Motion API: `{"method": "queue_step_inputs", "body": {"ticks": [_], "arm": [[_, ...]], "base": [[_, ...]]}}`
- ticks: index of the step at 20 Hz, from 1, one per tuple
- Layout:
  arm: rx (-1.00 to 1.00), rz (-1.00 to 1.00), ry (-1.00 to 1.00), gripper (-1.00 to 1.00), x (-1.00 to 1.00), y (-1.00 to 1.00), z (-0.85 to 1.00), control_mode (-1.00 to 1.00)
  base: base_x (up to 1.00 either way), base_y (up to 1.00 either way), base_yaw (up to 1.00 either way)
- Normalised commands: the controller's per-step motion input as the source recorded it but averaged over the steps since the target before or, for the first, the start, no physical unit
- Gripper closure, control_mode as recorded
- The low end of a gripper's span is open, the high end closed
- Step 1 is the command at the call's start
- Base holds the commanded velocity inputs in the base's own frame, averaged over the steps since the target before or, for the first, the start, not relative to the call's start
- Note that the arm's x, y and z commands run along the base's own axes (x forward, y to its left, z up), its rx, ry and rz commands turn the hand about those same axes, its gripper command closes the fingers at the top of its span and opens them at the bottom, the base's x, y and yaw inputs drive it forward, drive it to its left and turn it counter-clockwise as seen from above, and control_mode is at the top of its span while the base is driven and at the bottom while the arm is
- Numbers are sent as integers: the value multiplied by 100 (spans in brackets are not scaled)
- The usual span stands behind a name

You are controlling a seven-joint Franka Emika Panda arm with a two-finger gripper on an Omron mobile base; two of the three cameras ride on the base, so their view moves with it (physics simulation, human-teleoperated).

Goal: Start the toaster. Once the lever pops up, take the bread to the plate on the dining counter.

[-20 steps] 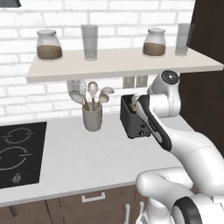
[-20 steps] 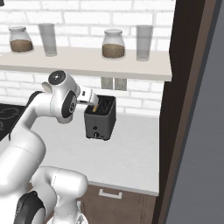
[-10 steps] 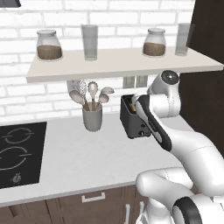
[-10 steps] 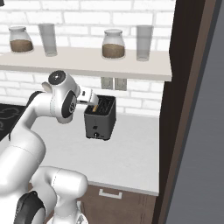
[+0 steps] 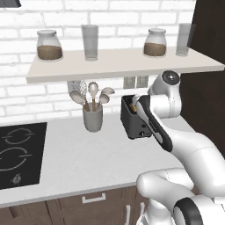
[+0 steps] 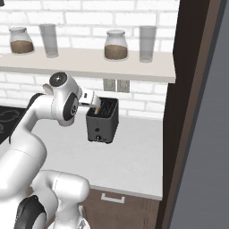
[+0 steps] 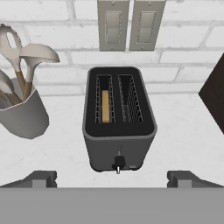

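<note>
The dark toaster (image 7: 119, 131) stands on the grey worktop against the brick wall, also seen in the base views (image 5: 134, 119) (image 6: 103, 121). The tan bread (image 7: 105, 106) sits upright in the toaster's left slot; the right slot holds nothing. A small dark knob (image 7: 118, 163) sits low on the toaster's front. My gripper (image 7: 114, 179) hovers above and in front of the toaster, open, with its fingertips (image 7: 41, 178) wide apart and nothing between them. The plate and the dining counter are out of view.
A grey utensil cup (image 5: 92, 117) with spoons stands left of the toaster. Two light switches (image 7: 130, 24) sit behind it. A shelf (image 5: 118, 61) with jars and glasses hangs overhead. The black hob (image 5: 17, 154) lies far left; a dark cabinet wall (image 6: 188, 112) rises at the right.
</note>
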Motion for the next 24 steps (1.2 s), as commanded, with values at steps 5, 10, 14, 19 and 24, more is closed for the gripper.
{"method": "queue_step_inputs", "body": {"ticks": [5,10,14,19,24], "arm": [[0,0,0,-100,0,0,0,-100],[0,0,0,-100,0,0,0,-100],[0,0,0,-100,0,0,0,-100],[0,0,0,-100,0,0,0,-100],[0,0,0,-100,0,0,0,-100]], "base": [[0,0,0],[0,0,0],[0,0,0],[0,0,0],[0,0,0]]}}
